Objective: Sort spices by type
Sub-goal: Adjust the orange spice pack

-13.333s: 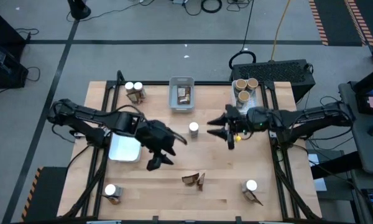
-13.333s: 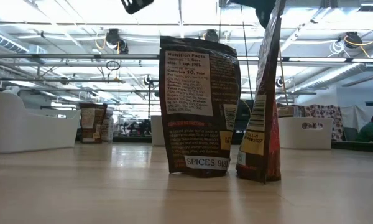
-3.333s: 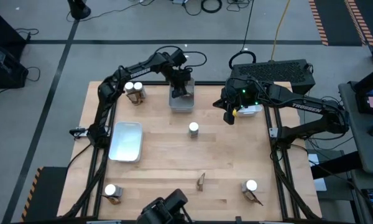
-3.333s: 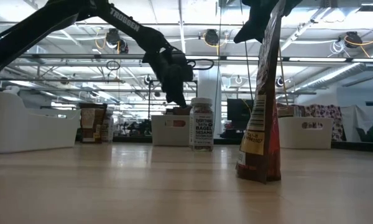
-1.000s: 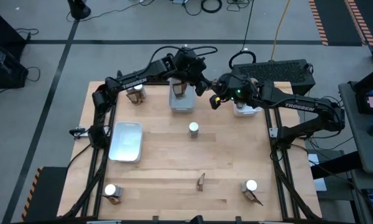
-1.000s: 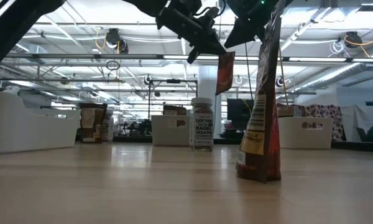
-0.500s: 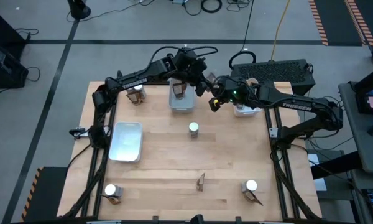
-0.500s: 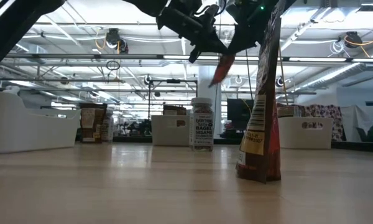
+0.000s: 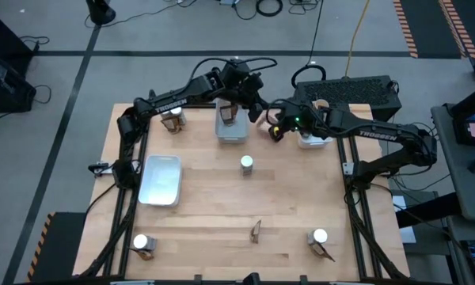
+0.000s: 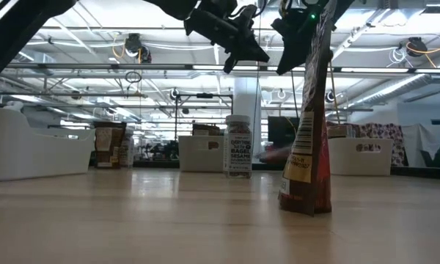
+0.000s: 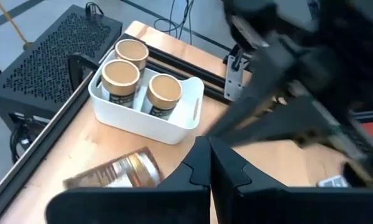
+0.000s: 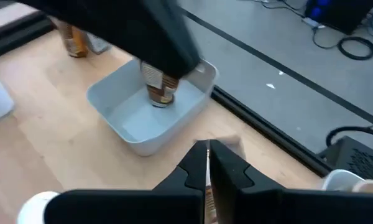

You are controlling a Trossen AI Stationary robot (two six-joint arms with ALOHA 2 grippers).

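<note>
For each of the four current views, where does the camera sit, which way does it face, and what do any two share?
High view: above the table, looking straight down; both arms meet near the grey tray.
Low view: at tabletop height, looking level into the room; a packet stands close, arms overhead.
Left wrist view: looks past its shut left tool at the white tray of tubs.
Right wrist view: looks past its shut right tool at the grey tray.
Shared: high and right wrist views both show the grey tray.

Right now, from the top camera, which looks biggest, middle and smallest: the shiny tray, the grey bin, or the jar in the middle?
1. Shiny tray, biggest.
2. Grey bin, partly covered by the left arm.
3. Middle jar, smallest.
</note>
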